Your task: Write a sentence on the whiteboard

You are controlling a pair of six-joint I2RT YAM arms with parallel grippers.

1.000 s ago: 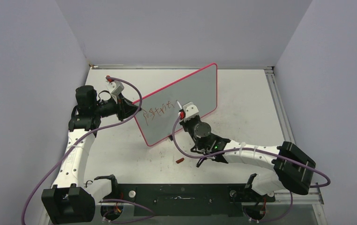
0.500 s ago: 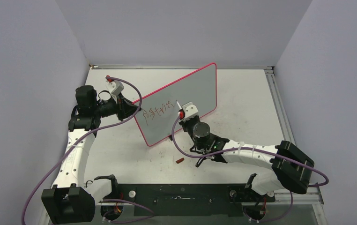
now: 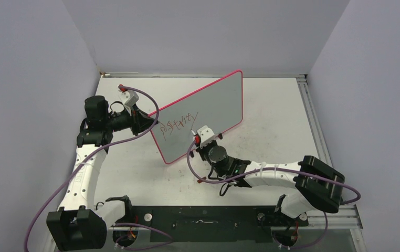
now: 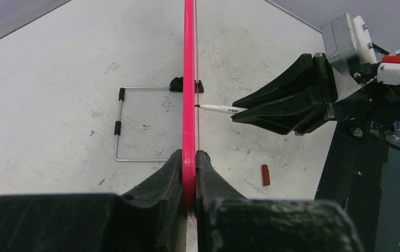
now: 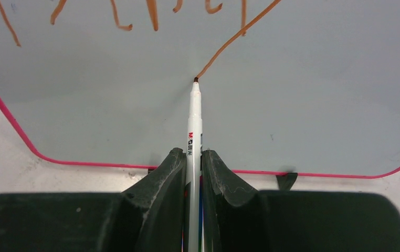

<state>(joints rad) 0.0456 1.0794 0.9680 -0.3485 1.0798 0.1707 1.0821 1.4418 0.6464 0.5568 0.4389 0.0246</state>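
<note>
The right hand point(image 5: 193, 155), clenching the marker point(image 5: 193, 113), is sliding lower down the whiteboard point(image 3: 220, 100); the left hand point(image 4: 189, 158) is pinching its rim above the scuffed white bench point(image 3: 277, 116).

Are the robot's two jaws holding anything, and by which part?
Left gripper: jaws shut on the edge of the large pale-grey whiteboard with thin red-pink rim. Right gripper: jaws shut on the barrel of a slim white marker pen, tip sticking out.

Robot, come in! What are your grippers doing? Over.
Left gripper shut on whiteboard rim. Right gripper shut on pen, tip touching the sentence. Nothing in the way; red cap lies aside. Over.
</note>
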